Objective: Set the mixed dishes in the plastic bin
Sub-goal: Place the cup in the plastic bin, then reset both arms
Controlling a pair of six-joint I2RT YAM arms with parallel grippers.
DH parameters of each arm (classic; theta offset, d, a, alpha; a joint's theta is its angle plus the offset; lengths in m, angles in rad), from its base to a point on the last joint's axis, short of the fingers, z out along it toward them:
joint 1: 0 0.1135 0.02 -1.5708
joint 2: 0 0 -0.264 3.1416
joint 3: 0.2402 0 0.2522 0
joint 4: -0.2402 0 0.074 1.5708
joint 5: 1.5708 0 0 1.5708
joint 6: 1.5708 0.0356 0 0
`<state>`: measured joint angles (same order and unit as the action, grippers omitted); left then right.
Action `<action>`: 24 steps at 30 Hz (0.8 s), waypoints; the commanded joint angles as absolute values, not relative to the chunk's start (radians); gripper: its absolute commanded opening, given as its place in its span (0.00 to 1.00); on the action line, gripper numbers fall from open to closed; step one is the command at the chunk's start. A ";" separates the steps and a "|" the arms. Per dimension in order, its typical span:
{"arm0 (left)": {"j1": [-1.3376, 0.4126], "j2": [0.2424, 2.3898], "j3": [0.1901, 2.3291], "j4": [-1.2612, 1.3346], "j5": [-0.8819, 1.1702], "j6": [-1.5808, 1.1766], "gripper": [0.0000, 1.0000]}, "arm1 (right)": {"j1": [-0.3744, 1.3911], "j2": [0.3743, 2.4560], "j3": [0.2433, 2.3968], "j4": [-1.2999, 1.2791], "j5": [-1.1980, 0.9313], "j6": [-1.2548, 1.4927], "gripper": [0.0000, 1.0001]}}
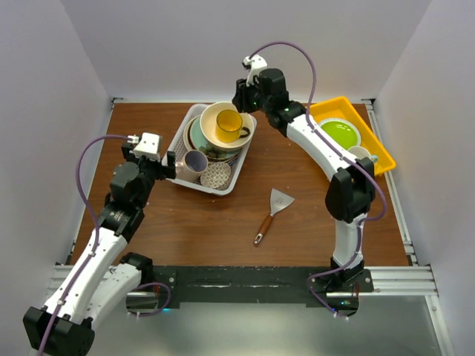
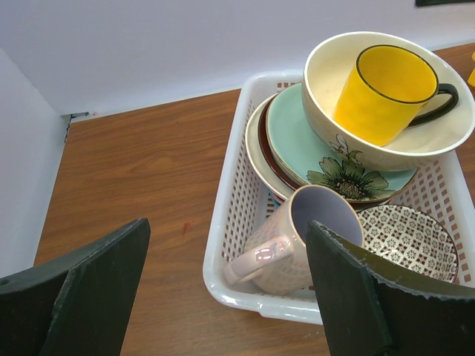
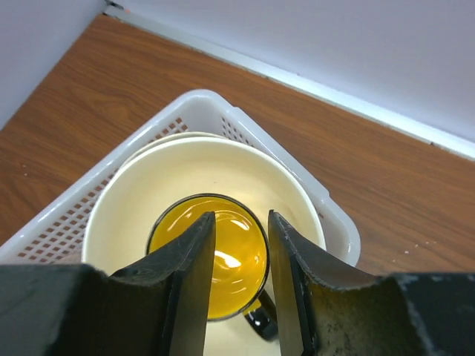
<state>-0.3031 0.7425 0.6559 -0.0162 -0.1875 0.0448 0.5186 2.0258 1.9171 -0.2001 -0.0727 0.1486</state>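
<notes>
The plastic bin (image 1: 178,141) (image 2: 230,200) (image 3: 330,215) holds the mixed dishes. Stacked plates, the pale green one (image 2: 297,141) on top, carry a large cream bowl (image 1: 210,113) (image 2: 326,81) (image 3: 148,193). A yellow mug (image 1: 228,124) (image 2: 382,93) (image 3: 239,259) rests inside that bowl. A purple-lined cream mug (image 1: 194,162) (image 2: 297,245) and a small patterned bowl (image 1: 216,175) (image 2: 408,237) lie at the bin's near end. My right gripper (image 1: 251,95) (image 3: 241,215) hangs just above the yellow mug, jaws slightly apart, holding nothing. My left gripper (image 1: 171,165) (image 2: 226,226) stands wide open beside the bin's near left corner, empty.
A yellow tray (image 1: 338,107) at the back right holds a lime-green plate (image 1: 340,134) and a small cup (image 1: 361,153). A wooden-handled spatula (image 1: 271,213) lies on the table in front of the bin. White walls close in the left, back and right sides.
</notes>
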 commanded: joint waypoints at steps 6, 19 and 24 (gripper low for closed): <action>-0.298 0.718 0.652 0.038 -0.206 0.034 0.91 | 0.506 1.767 1.769 -0.161 -0.153 0.014 0.42; -0.298 0.677 0.640 0.040 -0.192 -0.024 0.97 | 0.293 1.355 1.436 -0.239 -0.540 -0.204 0.63; -0.298 0.629 0.641 0.005 -0.143 -0.100 0.98 | 0.233 1.204 1.347 -0.313 -0.563 -0.285 0.74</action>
<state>-0.3027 0.6674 0.6437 -0.0177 -0.1848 -0.0185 0.2501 1.2991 1.3823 -0.2523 -0.4789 -0.1848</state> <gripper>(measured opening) 0.982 0.722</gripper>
